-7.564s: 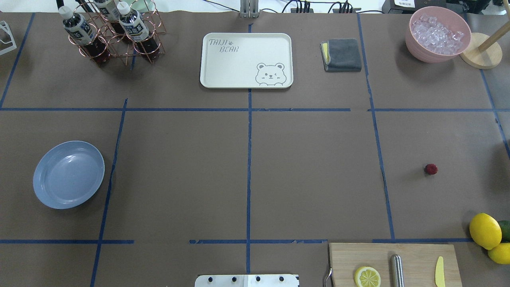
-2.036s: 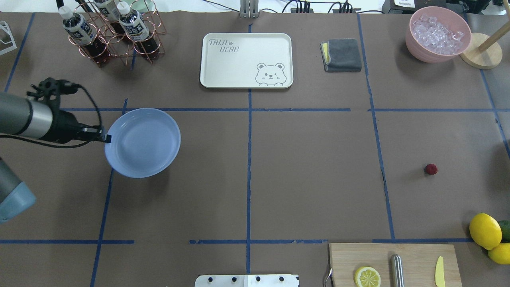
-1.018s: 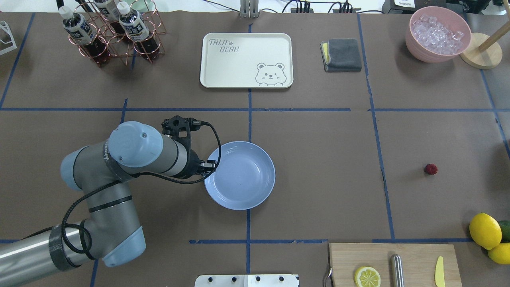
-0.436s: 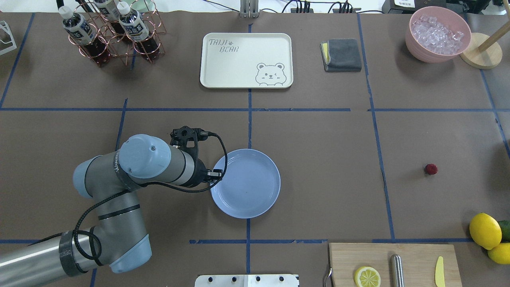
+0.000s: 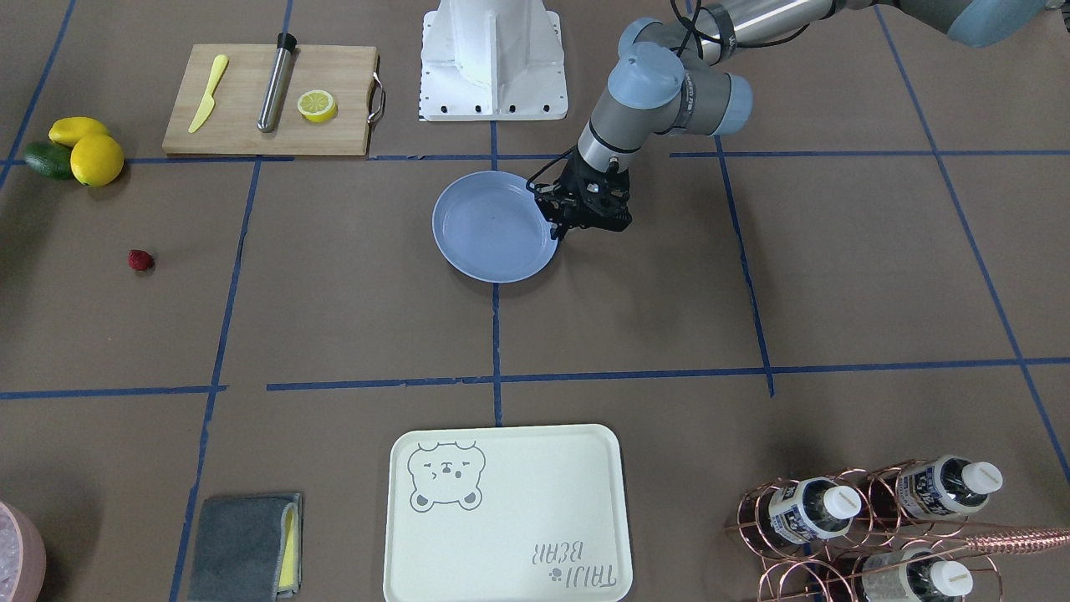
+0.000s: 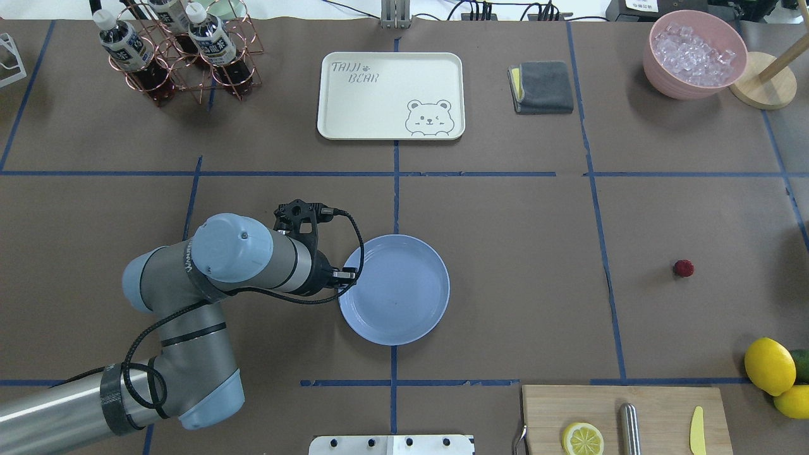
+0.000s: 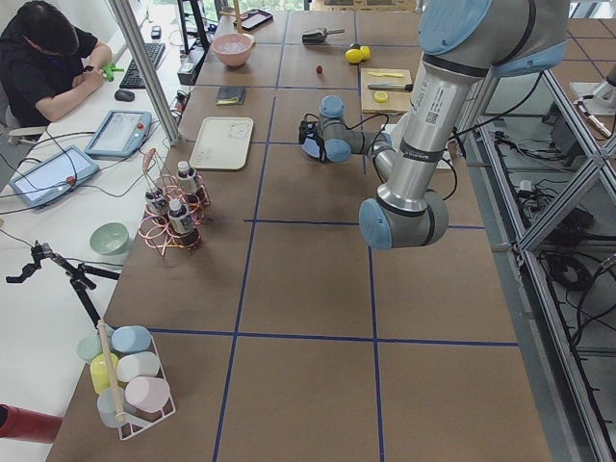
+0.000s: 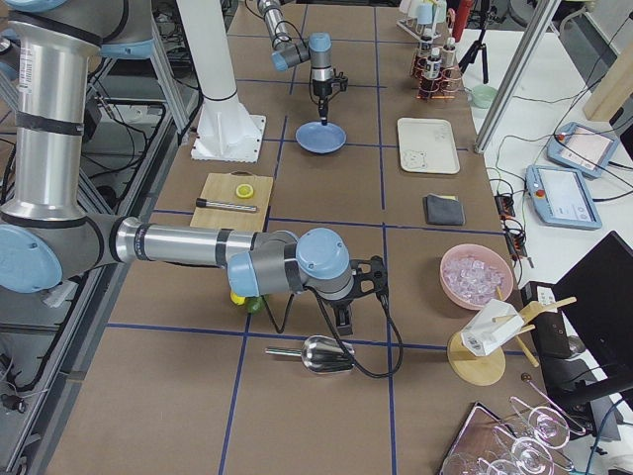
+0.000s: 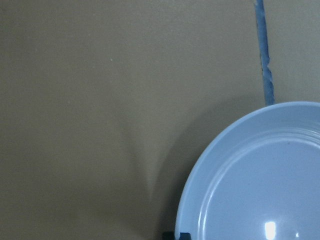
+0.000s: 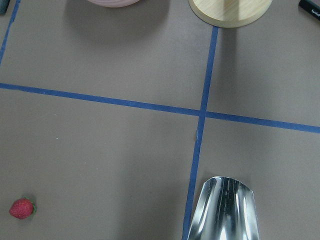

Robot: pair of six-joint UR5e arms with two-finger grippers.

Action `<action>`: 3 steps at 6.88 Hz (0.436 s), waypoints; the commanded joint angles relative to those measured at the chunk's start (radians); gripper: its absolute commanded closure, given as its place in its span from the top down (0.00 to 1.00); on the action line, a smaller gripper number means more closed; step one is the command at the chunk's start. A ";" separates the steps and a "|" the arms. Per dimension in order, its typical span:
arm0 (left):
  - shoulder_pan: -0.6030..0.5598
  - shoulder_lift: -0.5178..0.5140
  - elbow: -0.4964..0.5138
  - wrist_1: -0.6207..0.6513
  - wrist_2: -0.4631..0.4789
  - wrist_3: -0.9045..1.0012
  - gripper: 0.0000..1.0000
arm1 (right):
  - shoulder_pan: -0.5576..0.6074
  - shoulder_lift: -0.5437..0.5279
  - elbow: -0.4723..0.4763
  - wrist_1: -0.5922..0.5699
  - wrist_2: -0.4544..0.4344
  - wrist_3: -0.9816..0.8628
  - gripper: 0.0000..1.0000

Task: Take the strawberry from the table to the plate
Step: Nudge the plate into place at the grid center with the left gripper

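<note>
The strawberry (image 6: 683,268) is a tiny dark-red berry lying alone on the brown-paper table (image 6: 505,316), far to the right; it also shows as the strawberry (image 5: 140,260) and the strawberry (image 10: 22,208). The light-blue plate (image 6: 404,297) sits level at the table's middle, across the centre tape line. My left gripper (image 6: 346,275) is shut on the plate's left rim; in the left wrist view the plate (image 9: 260,180) shows with a dark fingertip at its edge. My right gripper (image 8: 343,319) hangs beyond the strawberry, and I cannot tell whether it is open or shut.
A metal scoop (image 10: 225,212) lies beside the right gripper. A cutting board (image 6: 626,417) with a lemon half, knife and steel rod sits front right, lemons (image 6: 770,365) beside it. A cream bear tray (image 6: 390,95), grey cloth (image 6: 542,86), ice bowl (image 6: 694,54) and bottle rack (image 6: 183,57) line the far side.
The left arm came in, took the plate at the far left and carried it to the table's middle. In the last half second it shifted slightly right. The strawberry has not moved.
</note>
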State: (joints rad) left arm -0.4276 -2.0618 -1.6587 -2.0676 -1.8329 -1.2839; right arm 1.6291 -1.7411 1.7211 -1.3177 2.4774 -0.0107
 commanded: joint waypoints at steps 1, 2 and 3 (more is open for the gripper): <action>-0.028 -0.003 0.002 0.000 -0.003 0.000 0.00 | 0.000 0.000 0.000 0.000 0.000 0.000 1.00; -0.048 -0.003 0.002 0.004 -0.005 0.002 0.00 | 0.000 0.000 0.000 0.000 0.000 0.000 1.00; -0.053 -0.003 0.005 0.004 -0.005 0.002 0.00 | 0.000 0.000 0.000 0.000 0.000 0.000 1.00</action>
State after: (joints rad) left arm -0.4688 -2.0645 -1.6559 -2.0646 -1.8369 -1.2829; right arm 1.6291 -1.7411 1.7212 -1.3177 2.4774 -0.0107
